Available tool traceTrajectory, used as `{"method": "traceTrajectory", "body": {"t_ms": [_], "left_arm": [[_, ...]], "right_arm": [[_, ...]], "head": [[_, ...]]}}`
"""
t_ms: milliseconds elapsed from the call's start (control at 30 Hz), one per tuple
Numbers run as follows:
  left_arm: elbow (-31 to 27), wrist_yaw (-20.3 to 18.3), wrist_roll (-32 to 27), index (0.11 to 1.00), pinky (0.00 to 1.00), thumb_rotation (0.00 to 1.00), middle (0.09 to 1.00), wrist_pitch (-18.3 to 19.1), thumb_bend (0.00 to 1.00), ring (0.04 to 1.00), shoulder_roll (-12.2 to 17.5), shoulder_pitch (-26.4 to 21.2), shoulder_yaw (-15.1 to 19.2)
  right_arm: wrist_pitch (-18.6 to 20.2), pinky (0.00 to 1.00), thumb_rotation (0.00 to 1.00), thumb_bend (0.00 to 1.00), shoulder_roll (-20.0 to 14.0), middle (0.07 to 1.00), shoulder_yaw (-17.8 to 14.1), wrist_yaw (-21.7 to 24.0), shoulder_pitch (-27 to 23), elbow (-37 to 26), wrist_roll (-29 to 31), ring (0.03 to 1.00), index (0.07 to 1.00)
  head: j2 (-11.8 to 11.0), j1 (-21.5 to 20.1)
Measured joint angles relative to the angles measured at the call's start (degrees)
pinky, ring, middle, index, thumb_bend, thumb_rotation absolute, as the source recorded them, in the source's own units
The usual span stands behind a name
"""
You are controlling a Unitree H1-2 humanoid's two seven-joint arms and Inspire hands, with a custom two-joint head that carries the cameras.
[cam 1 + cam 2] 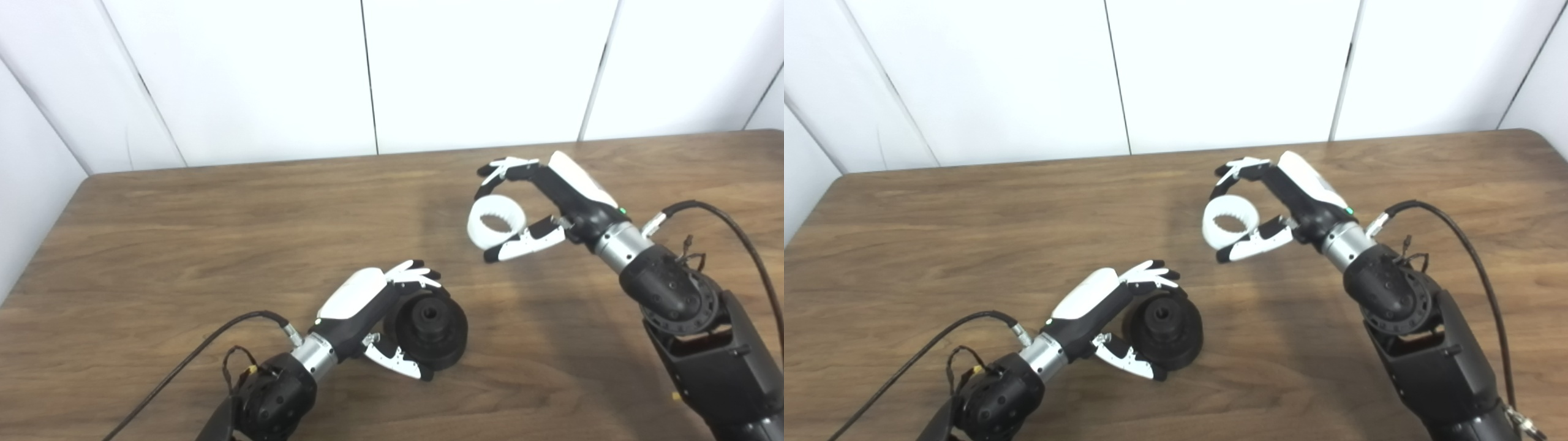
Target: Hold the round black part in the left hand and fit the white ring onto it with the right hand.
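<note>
Your left hand (373, 306) clasps the black part (430, 327) near the worktop's (184, 245) front edge, fingers over its top rim and thumb beneath, the hub turned up and toward the right, seemingly to present a seat for the ring (496, 222). Your right hand (545, 208) pinches the ring between fingers and thumb, nearer the back edge and well apart from the part. Its toothed bore faces up, not toward the part. The fitting is not yet done.
</note>
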Motion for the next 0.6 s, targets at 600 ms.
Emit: {"method": "traceTrajectory", "body": {"t_ms": [600], "left_arm": [[-0.1,-0.4,0.0,0.494,0.89,0.08,0.898,1.7,0.52,0.984,-0.3,-0.5,-0.5]], "right_arm": [[4.4,0.84,0.14,0.53,2.7,0.833,6.0,7.6,3.5,-8.3,-1.1,0.941,0.488]], "head": [[1.4,0.5]]}}
